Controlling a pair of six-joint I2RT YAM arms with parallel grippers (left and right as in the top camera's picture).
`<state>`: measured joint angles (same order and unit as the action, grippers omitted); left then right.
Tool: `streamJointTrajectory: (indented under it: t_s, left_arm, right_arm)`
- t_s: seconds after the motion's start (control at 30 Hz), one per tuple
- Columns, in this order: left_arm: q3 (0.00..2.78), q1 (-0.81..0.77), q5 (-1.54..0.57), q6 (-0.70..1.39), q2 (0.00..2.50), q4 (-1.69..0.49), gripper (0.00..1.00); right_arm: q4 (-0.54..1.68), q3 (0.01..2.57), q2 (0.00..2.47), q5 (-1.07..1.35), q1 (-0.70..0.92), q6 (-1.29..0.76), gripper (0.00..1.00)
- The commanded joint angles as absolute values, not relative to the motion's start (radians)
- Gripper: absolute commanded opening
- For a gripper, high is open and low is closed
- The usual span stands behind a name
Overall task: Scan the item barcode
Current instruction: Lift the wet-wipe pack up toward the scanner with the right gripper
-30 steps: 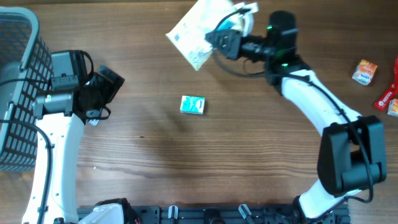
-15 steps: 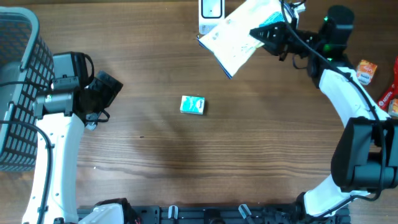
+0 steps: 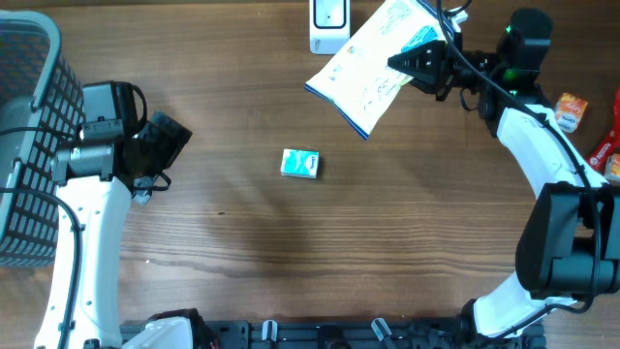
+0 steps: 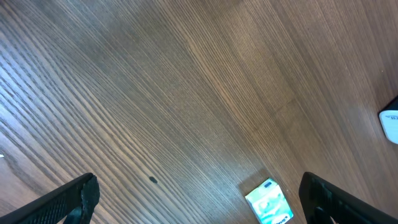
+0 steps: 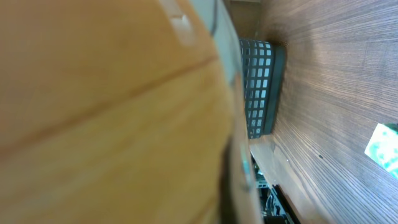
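Wood-grain table [image 3: 242, 233] shows in every view. Overhead I see my right gripper [image 3: 422, 64] clamped on the white packet [image 3: 368, 73], which juts out ahead of its fingers, one corner just beside the white scanner [image 3: 329, 17]. The right wrist camera gives only a blurred tan surface up close, with the basket [image 5: 261, 87] far beyond. My right arm reaches to the table's far edge, wrist turned sideways. My left gripper [image 4: 199, 208] stands wide apart and empty, with the teal box [image 4: 268, 202] on the table ahead of it.
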<state>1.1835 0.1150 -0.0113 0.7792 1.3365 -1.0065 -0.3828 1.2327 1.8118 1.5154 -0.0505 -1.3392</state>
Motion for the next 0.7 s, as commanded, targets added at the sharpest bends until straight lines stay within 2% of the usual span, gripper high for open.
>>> streamJointTrajectory:
  t_s: [0.0, 0.2, 0.27, 0.37, 0.43, 0.53, 0.67]
  left_arm:
    - [1.205, 0.118, 0.01, 0.762, 1.324, -1.007, 1.0]
    - [1.205, 0.118, 0.01, 0.762, 1.324, -1.007, 1.0]
    - [1.205, 0.118, 0.01, 0.762, 1.324, -1.007, 1.0]
    - [1.205, 0.118, 0.01, 0.762, 1.324, -1.007, 1.0]
    - [1.205, 0.118, 0.01, 0.762, 1.324, -1.006, 1.0]
    - [1.205, 0.118, 0.01, 0.762, 1.324, -1.007, 1.0]
    - [1.205, 0.118, 0.01, 0.762, 1.324, -1.007, 1.0]
  right_arm:
    - [-0.398, 1.237, 1.792, 1.532, -0.054, -1.335, 0.04]
    - [-0.497, 1.238, 1.791, 1.477, -0.035, -1.351, 0.04]
    - [-0.627, 1.238, 1.791, 1.457, -0.013, -1.404, 0.04]
    - [-0.968, 1.243, 1.791, 1.425, 0.022, -1.496, 0.05]
    - [-1.072, 1.264, 1.791, 1.408, 0.03, -1.528, 0.05]
    - [-1.01, 1.311, 1.791, 1.403, 0.03, -1.452, 0.04]
    - [-0.817, 1.335, 1.791, 1.343, 0.03, -1.231, 0.04]
